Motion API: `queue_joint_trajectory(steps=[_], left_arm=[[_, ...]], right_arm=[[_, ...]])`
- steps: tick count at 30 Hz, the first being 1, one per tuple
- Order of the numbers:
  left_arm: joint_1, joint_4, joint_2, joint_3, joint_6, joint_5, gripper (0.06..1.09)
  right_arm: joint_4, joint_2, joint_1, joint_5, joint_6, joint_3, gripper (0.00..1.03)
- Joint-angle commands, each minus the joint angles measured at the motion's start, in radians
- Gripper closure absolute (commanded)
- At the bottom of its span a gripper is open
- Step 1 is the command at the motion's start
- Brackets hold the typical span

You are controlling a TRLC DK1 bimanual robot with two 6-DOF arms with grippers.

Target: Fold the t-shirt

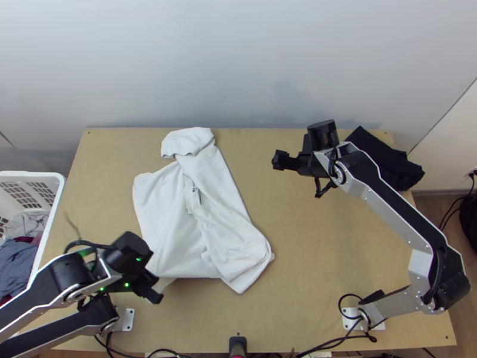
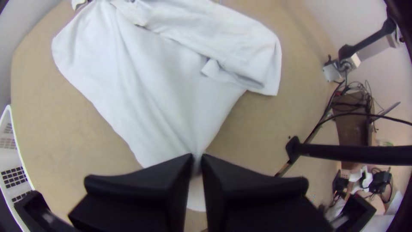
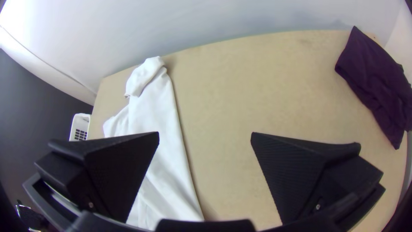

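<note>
The white t-shirt [image 1: 173, 209] lies on the left half of the table, its right side folded over lengthwise, with a bunched part at the far end. At its near left corner is my left gripper [image 1: 156, 291]. In the left wrist view the left gripper [image 2: 197, 161] is shut on a pinched corner of the t-shirt [image 2: 163, 94]. My right gripper [image 1: 280, 160] is over the table to the right of the shirt. In the right wrist view the right gripper [image 3: 205, 137] stands wide open with nothing between its fingers, and the t-shirt [image 3: 156, 116] lies off to one side.
A folded dark cloth [image 1: 387, 158] lies at the table's far right corner, beside the right arm. A white basket [image 1: 50, 227] holding clothes stands left of the table. Bare tabletop [image 1: 316, 250] lies between the shirt and the right arm's base.
</note>
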Motion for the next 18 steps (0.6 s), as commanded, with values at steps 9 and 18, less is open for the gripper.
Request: queue_joint_trajectory(steps=[9,18], left_arm=[[0.240,0.081,0.048,0.119,-0.069,0.082,0.10],[0.627,0.280,0.190,0.198,-0.067,0.083,0.10]], right_arm=[[-0.010,0.047,0.099,0.001,-0.003,0.048,0.04],[0.001,0.088,0.333,0.001,-0.049,0.037,0.04]])
